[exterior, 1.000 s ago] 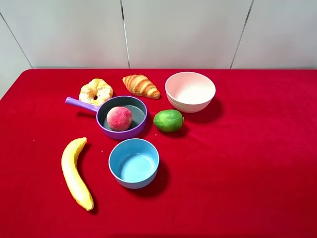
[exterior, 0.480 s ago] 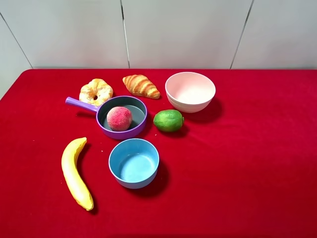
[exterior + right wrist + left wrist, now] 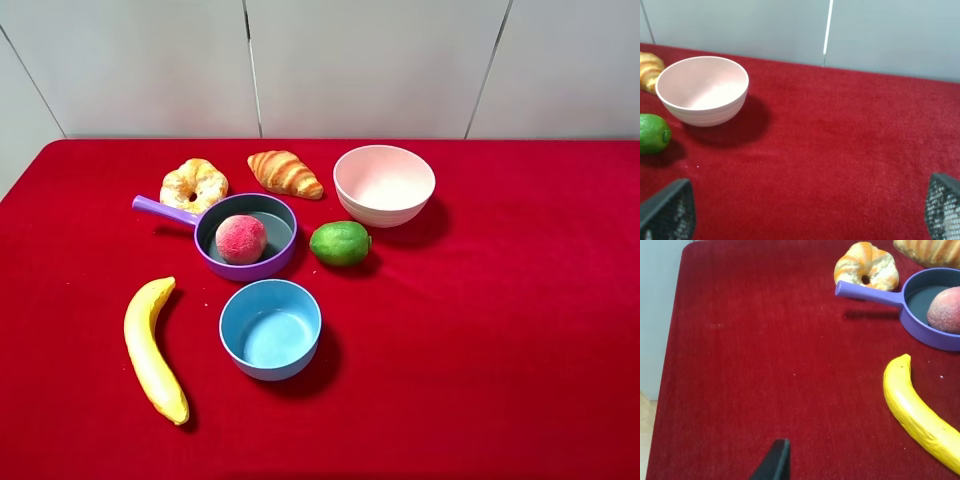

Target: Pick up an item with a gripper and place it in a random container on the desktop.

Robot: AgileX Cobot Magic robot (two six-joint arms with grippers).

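The pinkish-red peach (image 3: 241, 239) lies inside the shallow purple pan (image 3: 279, 229) on the red cloth desktop (image 3: 480, 330); the pan's handle points left. Both also show in the left wrist view, the peach (image 3: 946, 310) in the pan (image 3: 918, 325). No arm or gripper shows in the exterior view. Of my left gripper only one black finger (image 3: 775, 465) shows, well away from the pan over bare cloth. My right gripper (image 3: 807, 215) is open and empty, its fingers wide apart, over the cloth to the right of the pink bowl.
A blue bowl (image 3: 270, 328) stands in front of the pan. A pink bowl (image 3: 384, 184) and a green lime (image 3: 340, 243) are to its right. A banana (image 3: 152, 348) lies front left. A croissant (image 3: 285, 173) and a ring pastry (image 3: 194, 184) lie behind.
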